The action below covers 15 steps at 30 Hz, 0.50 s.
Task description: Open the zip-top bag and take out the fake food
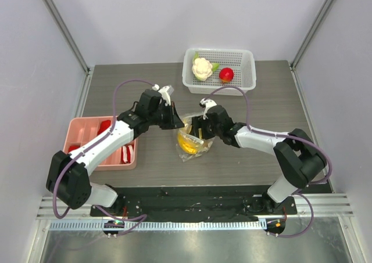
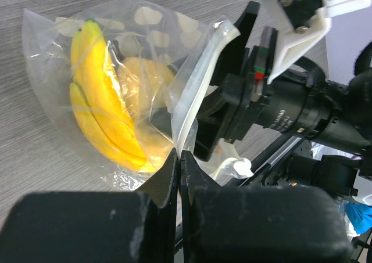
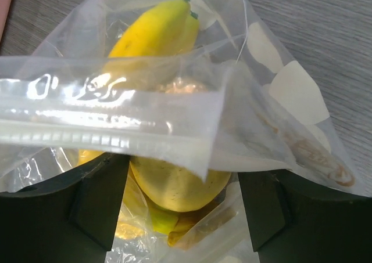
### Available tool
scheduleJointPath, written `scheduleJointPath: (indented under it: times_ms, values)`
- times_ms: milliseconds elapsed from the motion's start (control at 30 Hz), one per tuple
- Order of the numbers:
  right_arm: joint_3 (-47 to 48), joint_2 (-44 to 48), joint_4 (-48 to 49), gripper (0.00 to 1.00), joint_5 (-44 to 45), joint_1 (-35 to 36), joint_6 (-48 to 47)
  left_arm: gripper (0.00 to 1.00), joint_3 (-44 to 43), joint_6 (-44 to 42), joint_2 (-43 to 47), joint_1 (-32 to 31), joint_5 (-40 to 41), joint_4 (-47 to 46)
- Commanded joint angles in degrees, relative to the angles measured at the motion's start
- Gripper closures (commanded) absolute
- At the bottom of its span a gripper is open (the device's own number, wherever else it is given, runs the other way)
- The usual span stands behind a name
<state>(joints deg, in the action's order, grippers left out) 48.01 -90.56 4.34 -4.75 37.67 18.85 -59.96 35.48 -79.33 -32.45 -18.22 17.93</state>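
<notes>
The bag (image 1: 190, 142) sits mid-table (image 1: 261, 112), propped between the two arms with its mouth turned up towards them. The left gripper (image 2: 178, 161) is pressed together on one lip of that mouth, a thin fold of film pinched right at the fingertips. The right gripper (image 3: 183, 202) has its fingers apart, one either side of the round yellow fruit (image 3: 174, 184); whether they touch it, I cannot tell. Behind the fruit is the banana bunch (image 2: 104, 100), and the zip strip (image 3: 104, 132) sags across in front. The cauliflower (image 1: 202, 69) and red fruit (image 1: 226, 74) lie in the basket (image 1: 249, 71), close together at the back. That film looks light, limp and slick, so it should crumple and slide instead of holding its shape; the stiffer zip strip is probably the surest place to grip. The fruit looks hard, smooth and light, best taken across its widest part, and it could squirt out.
</notes>
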Motion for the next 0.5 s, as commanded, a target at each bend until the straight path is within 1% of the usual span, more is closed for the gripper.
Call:
scheduleJointPath:
  times_ms: [0,100,167,200,233,333,467]
  values:
    - [1.2,-3.3,1.4,0.21,-1.0,0.0,-0.9,1.00,-1.4,-0.7,2.1,0.3,-0.6,-0.5]
    - [1.4,-4.6,2.3,0.20,-1.7,-0.1,-0.2,1.00,-1.4,-0.9,2.1,0.3,-0.3,-0.4]
    - [1.3,-4.1,2.4,0.24,-1.1,0.0,0.0,1.00,-1.5,-0.9,2.2,0.3,-0.2,-0.4]
    - [1.3,-3.5,2.3,0.27,-0.2,0.0,0.0,1.00,-1.5,-0.9,2.2,0.3,-0.3,-0.4]
    - [1.4,-2.6,2.1,0.39,0.4,-0.1,-0.2,1.00,-1.4,-0.9,2.1,0.3,-0.4,-0.3]
    - [2.1,1.8,0.8,0.57,2.4,-0.1,-0.3,1.00,-1.5,-0.9,1.9,0.3,-0.6,-0.4]
    - [3.4,8.3,-2.8,0.59,4.5,0.0,-0.6,1.00,-1.6,-1.0,2.0,0.3,-0.2,0.0]
